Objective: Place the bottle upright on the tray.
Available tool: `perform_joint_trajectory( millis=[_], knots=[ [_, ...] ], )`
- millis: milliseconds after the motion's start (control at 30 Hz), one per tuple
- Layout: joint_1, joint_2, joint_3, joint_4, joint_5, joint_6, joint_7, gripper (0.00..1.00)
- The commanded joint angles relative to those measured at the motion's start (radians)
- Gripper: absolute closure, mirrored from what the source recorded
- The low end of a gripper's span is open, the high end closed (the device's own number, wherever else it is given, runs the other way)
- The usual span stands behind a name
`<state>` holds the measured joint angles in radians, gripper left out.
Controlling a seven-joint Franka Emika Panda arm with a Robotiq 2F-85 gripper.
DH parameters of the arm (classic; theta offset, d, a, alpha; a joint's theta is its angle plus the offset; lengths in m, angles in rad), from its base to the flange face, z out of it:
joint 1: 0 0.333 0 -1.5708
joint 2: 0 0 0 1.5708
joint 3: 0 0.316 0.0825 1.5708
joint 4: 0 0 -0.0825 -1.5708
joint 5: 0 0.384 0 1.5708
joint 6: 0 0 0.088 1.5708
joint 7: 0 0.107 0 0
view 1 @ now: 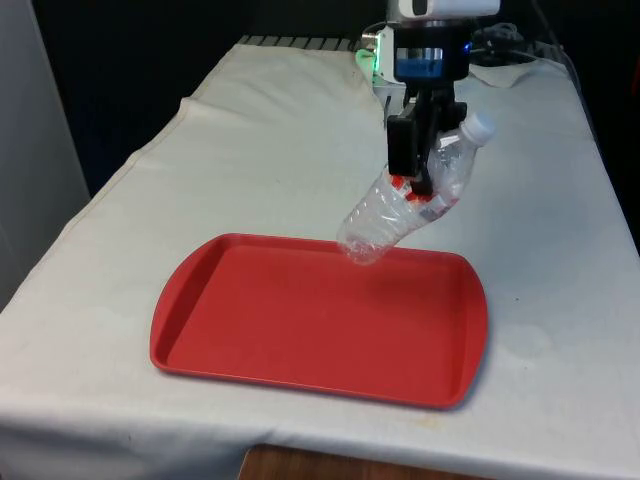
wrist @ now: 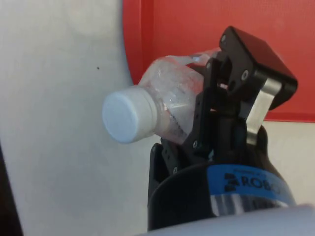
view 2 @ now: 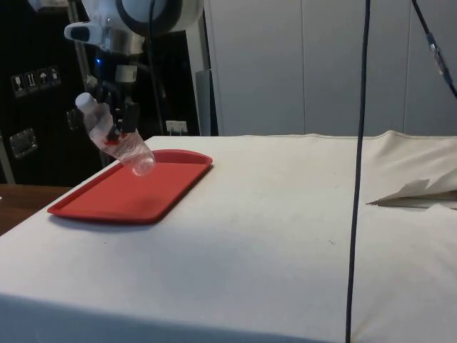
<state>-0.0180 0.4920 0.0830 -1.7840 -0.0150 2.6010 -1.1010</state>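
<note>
Red tray (view 1: 300, 330) low and centre in the front view, on the tabletop (view 1: 560, 300). Above its far rim, clear bottle (view 1: 385, 222) aloft, tilted, cap up-right, clamped mid-body in the tool (view 1: 418, 165). Risks: letting go while tilted, toppling; base catching the rim.

A white cloth (view 1: 300, 150) covers the table, and a black cable (view 2: 357, 171) hangs in the side view.
</note>
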Motion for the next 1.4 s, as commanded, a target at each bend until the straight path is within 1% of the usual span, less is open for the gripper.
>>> perform_joint_trajectory(
  millis=[0, 67, 100, 133, 167, 200, 367, 400, 433, 500, 533, 667, 700, 733, 767, 800, 833, 1000, 1033, 1067, 1200, 1233, 1300, 1333, 1367],
  knots=[
    [-0.013, 0.009, 0.013, 0.008, 0.029, 0.01, -0.021, 1.0],
    [-0.014, 0.012, 0.012, 0.013, 0.052, 0.009, -0.035, 1.0],
    [-0.001, 0.006, -0.003, 0.008, 0.036, 0.001, -0.02, 1.0],
    [-0.015, 0.014, 0.011, 0.015, 0.064, 0.009, -0.043, 1.0],
    [-0.017, 0.015, 0.01, 0.018, 0.076, 0.008, -0.05, 1.0],
    [-0.017, 0.017, 0.007, 0.021, 0.099, 0.007, -0.064, 1.0],
    [-0.023, 0.013, -0.005, 0.017, 0.16, 0.005, -0.116, 1.0],
    [-0.007, 0.013, -0.023, 0.017, 0.146, 0.0, -0.1, 1.0],
    [-0.023, 0.012, -0.007, 0.015, 0.174, 0.006, -0.127, 1.0],
    [-0.023, 0.01, -0.011, 0.012, 0.205, 0.007, -0.153, 1.0],
    [-0.024, 0.009, -0.014, 0.011, 0.237, 0.007, -0.18, 1.0],
    [-0.025, 0.009, -0.022, 0.011, 0.298, 0.008, -0.23, 1.0],
    [-0.01, 0.013, -0.04, 0.015, 0.288, 0.0, -0.218, 1.0],
    [-0.024, 0.011, -0.025, 0.013, 0.327, 0.007, -0.255, 1.0],
    [-0.024, 0.012, -0.026, 0.014, 0.34, 0.007, -0.268, 1.0],
    [-0.024, 0.012, -0.026, 0.014, 0.34, 0.007, -0.268, 1.0],
    [-0.024, 0.014, -0.027, 0.015, 0.367, 0.005, -0.295, 1.0],
    [-0.022, 0.019, -0.027, 0.019, 0.423, 0.001, -0.363, 1.0],
    [-0.011, 0.015, -0.044, 0.014, 0.407, -0.003, -0.342, 1.0],
    [-0.021, 0.021, -0.028, 0.02, 0.442, -0.002, -0.389, 1.0],
    [-0.021, 0.026, -0.027, 0.02, 0.476, -0.008, -0.44, 1.0],
    [-0.021, 0.029, -0.026, 0.021, 0.491, -0.01, -0.465, 1.0],
    [-0.021, 0.031, -0.027, 0.021, 0.507, -0.014, -0.489, 1.0],
    [-0.011, 0.026, -0.041, 0.014, 0.488, -0.012, -0.46, 1.0],
    [-0.021, 0.031, -0.027, 0.021, 0.507, -0.014, -0.489, 1.0]
  ],
)
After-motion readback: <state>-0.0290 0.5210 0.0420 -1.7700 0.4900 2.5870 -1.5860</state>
